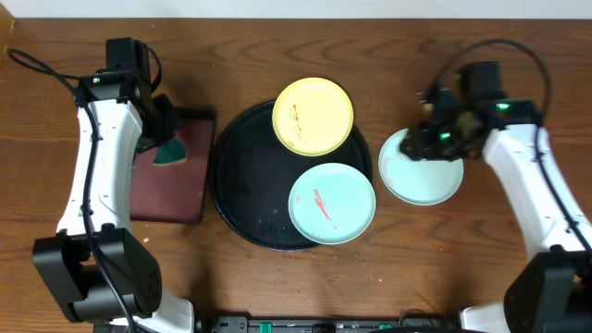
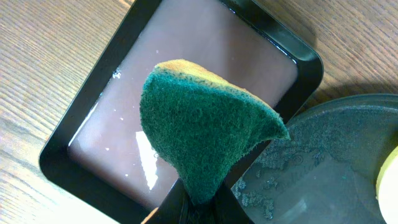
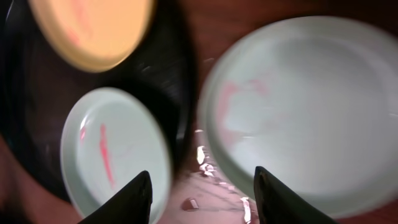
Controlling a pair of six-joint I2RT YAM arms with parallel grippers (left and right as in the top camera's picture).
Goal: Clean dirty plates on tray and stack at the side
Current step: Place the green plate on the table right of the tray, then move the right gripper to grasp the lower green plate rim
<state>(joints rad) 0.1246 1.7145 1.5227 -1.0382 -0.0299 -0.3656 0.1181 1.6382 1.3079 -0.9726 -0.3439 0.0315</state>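
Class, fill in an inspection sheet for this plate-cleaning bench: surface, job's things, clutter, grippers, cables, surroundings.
Surface: wooden table, dark grain.
Job's things: black tray holds a yellow plate and a turquoise plate, both red-smeared. A second turquoise plate lies on the table to the tray's right, with a faint pink mark.
Clutter: maroon tray left of the black tray; nothing else seen.
Grippers: left gripper shut on a green sponge above the maroon tray. Right gripper open and empty, over the second turquoise plate's edge.
Cables: a black cable loops by the left arm, another by the right.
Surroundings: nothing seen.
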